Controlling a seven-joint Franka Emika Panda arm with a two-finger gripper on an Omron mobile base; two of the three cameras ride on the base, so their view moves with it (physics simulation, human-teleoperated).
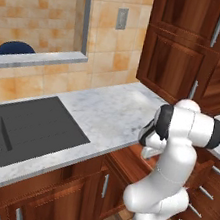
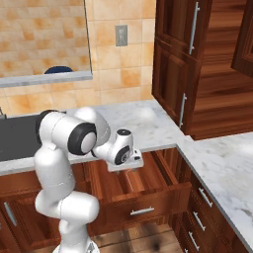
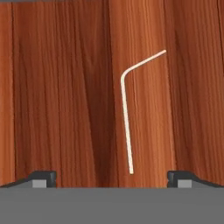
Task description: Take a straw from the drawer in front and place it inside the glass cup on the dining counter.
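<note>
The drawer [image 2: 148, 205] stands pulled out below the marble counter, its wooden floor [image 3: 57, 109] bare around the straw. The straw [image 3: 126, 122] is thin and whitish with a bent upper end, and it lies flat on that floor. My gripper [image 3: 111, 177] hangs above the straw, pointing down into the drawer, jaws open wide with nothing between them. The straw's lower end lies between the two fingertips [image 3: 43, 177], slightly right of centre. In the right base view the gripper [image 2: 127, 168] hovers over the drawer's left half. The glass cup and the dining counter are out of view.
A black sink [image 1: 23, 128] is set into the marble counter [image 1: 116, 113] to the left. Tall wooden cabinets [image 2: 197, 64] rise at the right, above a second marble top [image 2: 222, 163] with a stack of shut drawers [image 2: 197, 217] next to the open one.
</note>
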